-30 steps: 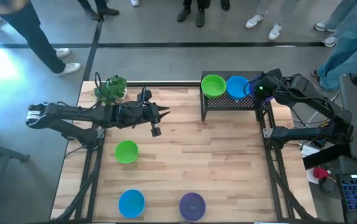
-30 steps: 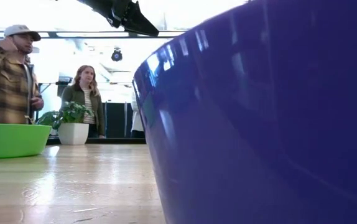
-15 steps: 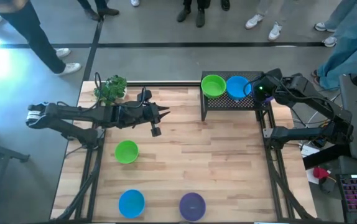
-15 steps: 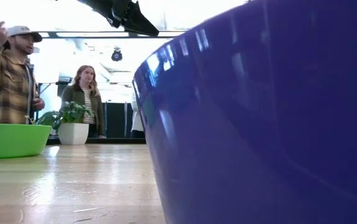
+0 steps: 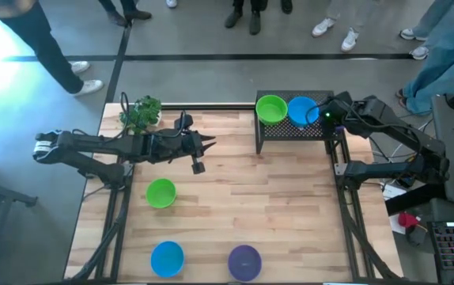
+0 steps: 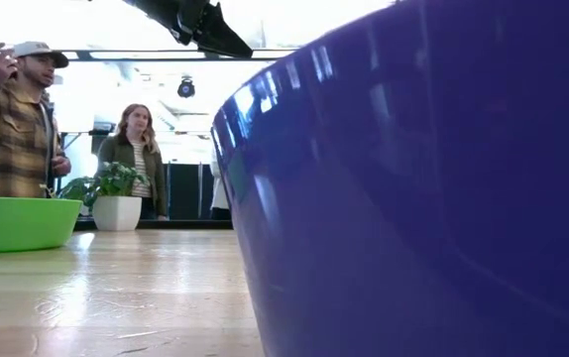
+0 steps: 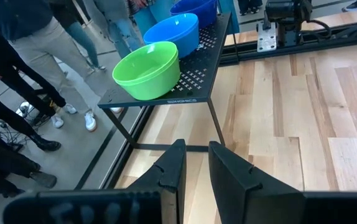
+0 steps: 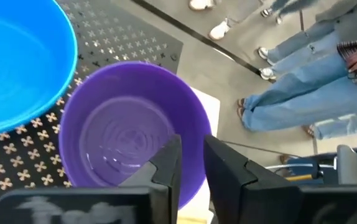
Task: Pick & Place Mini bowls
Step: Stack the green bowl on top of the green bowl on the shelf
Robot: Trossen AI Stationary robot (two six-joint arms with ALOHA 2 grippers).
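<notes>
A black mesh rack [image 5: 294,131] at the table's far right carries a green bowl [image 5: 271,108] and a blue bowl [image 5: 300,111]. My right gripper [image 8: 192,158] hovers over the rack's right end, slightly open at a purple bowl [image 8: 125,134] beside the blue bowl [image 8: 17,68]; in the high view the arm hides this bowl. On the table stand a green bowl [image 5: 161,192], a blue bowl [image 5: 167,257] and a purple bowl [image 5: 244,261], which fills the low view [image 6: 413,198]. My left gripper [image 5: 201,150] hangs open above the table's far left part, holding nothing. My right gripper is at the purple bowl's rim [image 8: 197,134] on the side away from the blue bowl. One finger [image 8: 166,162] is inside the bowl and the other [image 8: 225,165] outside, coming from above. The bowl is upright over the rack's mesh; whether it rests on it I cannot tell.
A small leafy plant in a white pot [image 5: 140,113] stands at the far left corner. Bare wood lies between the left gripper and the rack [image 7: 191,81]. Several people stand beyond the far edge [image 6: 12,119], and the rack's legs reach down to the table.
My right arm has edged a little toward the table's left over the rack, still at the purple bowl. A person behind the table has moved a raised hand.
</notes>
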